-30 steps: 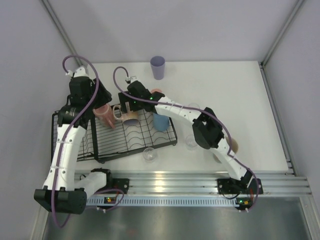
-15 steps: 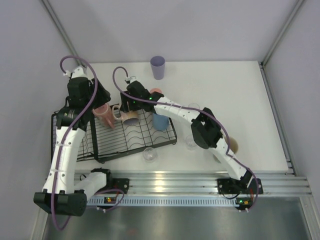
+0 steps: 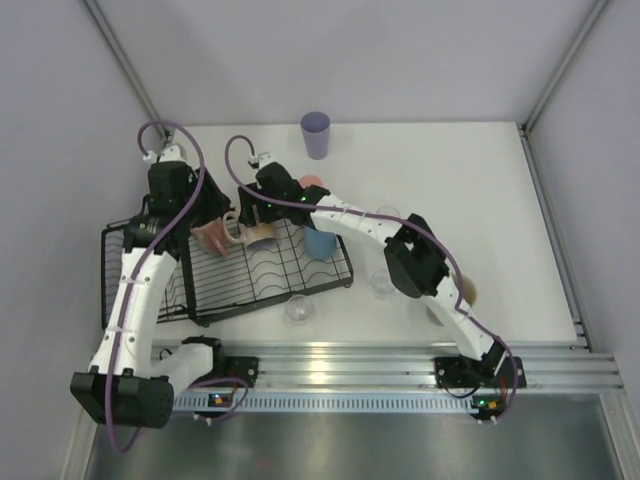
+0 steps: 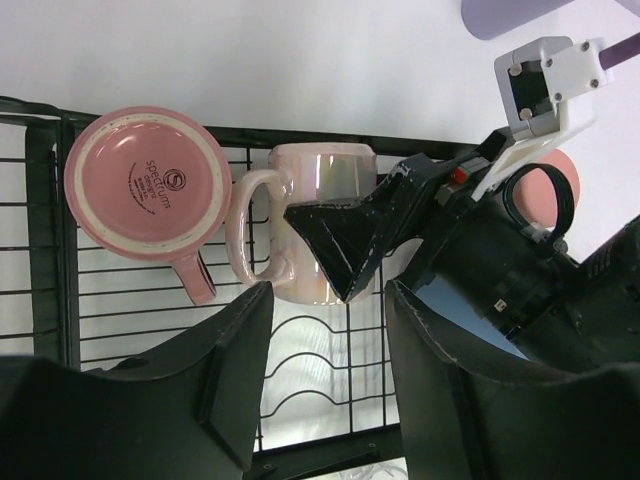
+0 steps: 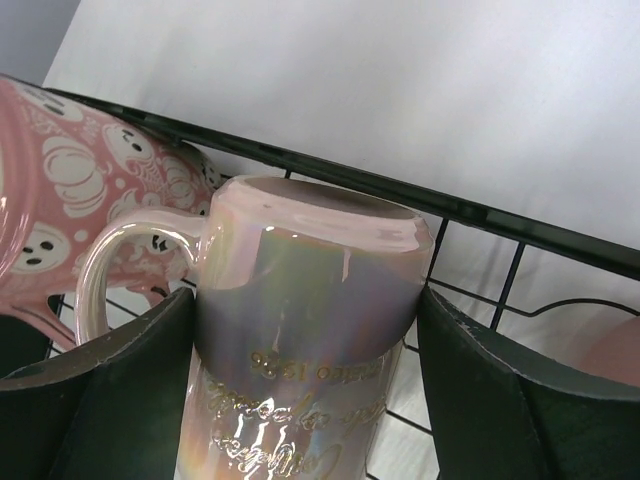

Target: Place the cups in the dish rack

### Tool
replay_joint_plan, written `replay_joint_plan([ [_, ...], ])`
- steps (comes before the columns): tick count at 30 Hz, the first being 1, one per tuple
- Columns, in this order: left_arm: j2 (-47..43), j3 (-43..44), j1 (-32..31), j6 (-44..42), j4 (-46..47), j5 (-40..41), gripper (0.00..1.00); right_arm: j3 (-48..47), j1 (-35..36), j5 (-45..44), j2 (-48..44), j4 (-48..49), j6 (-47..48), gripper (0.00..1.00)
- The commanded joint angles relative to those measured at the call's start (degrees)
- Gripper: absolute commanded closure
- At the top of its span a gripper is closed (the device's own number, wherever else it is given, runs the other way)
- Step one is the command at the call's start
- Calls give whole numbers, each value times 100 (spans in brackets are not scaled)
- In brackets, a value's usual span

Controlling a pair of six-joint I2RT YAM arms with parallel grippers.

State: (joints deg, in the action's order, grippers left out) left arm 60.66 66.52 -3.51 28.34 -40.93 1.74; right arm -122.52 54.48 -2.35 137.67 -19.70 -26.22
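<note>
The black wire dish rack (image 3: pixel 270 275) lies in front of the left arm. A pink mug (image 4: pixel 140 180) stands bottom-up on it. Beside it is a cream iridescent mug (image 5: pixel 310 290), also bottom-up, with my right gripper (image 5: pixel 305 325) shut on its sides. My left gripper (image 4: pixel 328 300) hovers open above the rack wires (image 4: pixel 320 380), holding nothing. A blue tumbler (image 3: pixel 320 243) sits at the rack's right end. A lavender tumbler (image 3: pixel 315 133) stands at the back. Two clear glasses (image 3: pixel 298 308) (image 3: pixel 383 283) stand on the table near the rack.
A salmon cup (image 3: pixel 313 184) shows behind the right wrist. A tan cup (image 3: pixel 467 290) peeks out from behind the right arm's lower link. The taller basket section (image 3: pixel 135 275) of the rack lies under the left arm. Grey walls close in left and right.
My right gripper's jaws have closed from wide open onto the cream mug. The left wrist has shifted a little to the right, nearer the mugs.
</note>
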Motion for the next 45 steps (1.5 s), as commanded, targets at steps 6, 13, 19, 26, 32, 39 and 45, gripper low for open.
replay_joint_plan([
  [6,349,-42,26,-215,-170,213,48,807,63,630,-1039,791,662,100],
  [13,560,-289,26,-276,-179,64,48,1713,19,665,-1505,1451,837,100],
  [19,701,-377,26,-373,-188,-437,50,2548,-43,780,-1962,2356,995,100],
  [26,1052,-421,26,-592,-196,-867,52,3023,-60,973,-2200,2840,1180,100],
  [32,1132,-517,26,-750,-188,-1087,56,3375,-95,1026,-2358,3192,1295,100],
  [39,1176,-614,17,-830,-188,-1439,82,3594,-104,1219,-2394,3587,1646,100],
  [45,1062,-614,17,-830,-179,-1430,100,3639,-104,1176,-2402,3816,2243,100],
])
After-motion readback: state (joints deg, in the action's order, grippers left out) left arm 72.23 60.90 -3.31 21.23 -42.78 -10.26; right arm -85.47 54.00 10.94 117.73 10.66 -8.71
